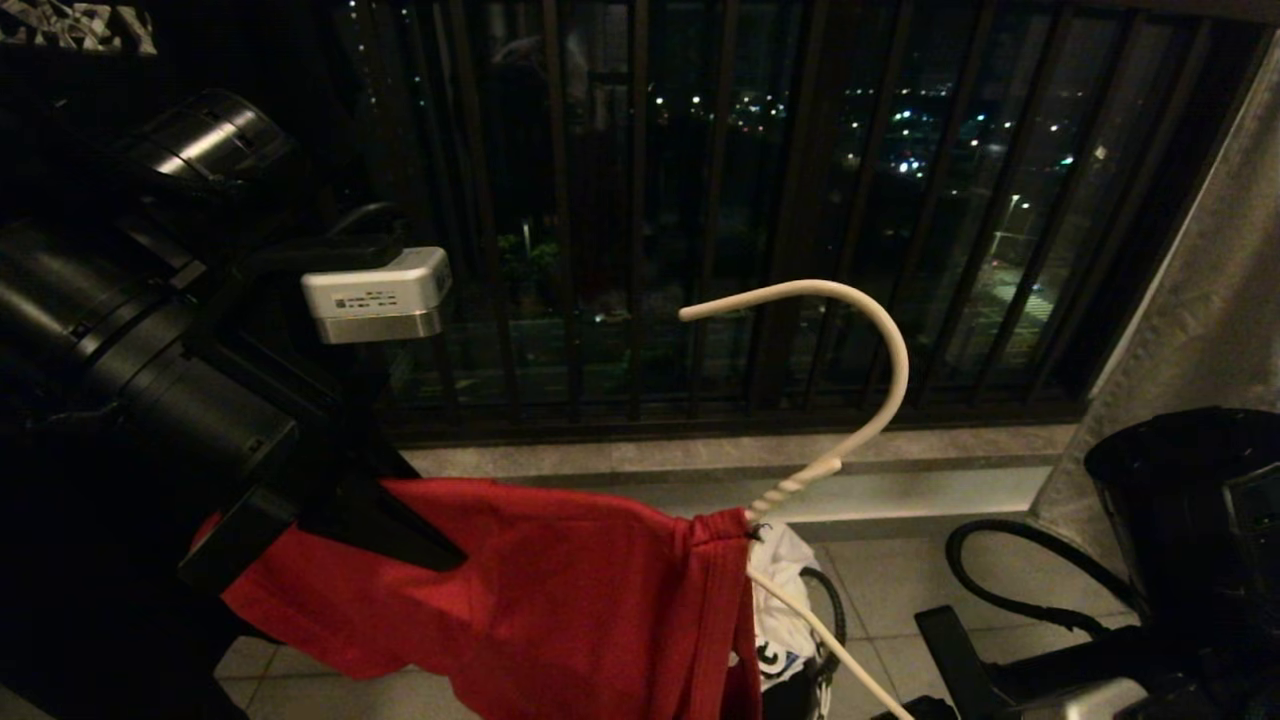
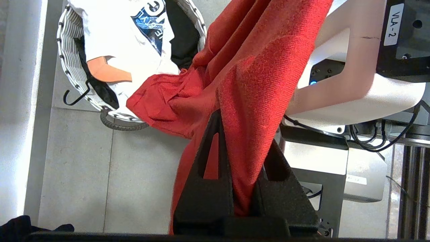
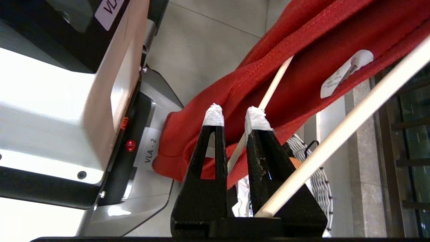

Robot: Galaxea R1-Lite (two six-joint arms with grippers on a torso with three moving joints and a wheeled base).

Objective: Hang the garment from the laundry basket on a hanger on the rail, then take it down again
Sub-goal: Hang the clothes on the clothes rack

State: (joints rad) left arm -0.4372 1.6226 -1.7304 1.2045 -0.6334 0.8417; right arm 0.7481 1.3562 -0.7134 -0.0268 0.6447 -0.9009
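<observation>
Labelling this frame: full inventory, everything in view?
garment: 1, red, on the hanger, over the floor
hanger: 1, white wire, hook up, neck through the collar
basket: 1, white rim, on the floor
white T-shirt: 1, blue graphic, in the basket
railing: dark bars, behind
left gripper: black, shut on the garment
right gripper: black, taped tips, shut on the hanger

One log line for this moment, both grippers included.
left gripper: shut on red T-shirt | right gripper: shut on thin white wire hanger | rail: unseen
</observation>
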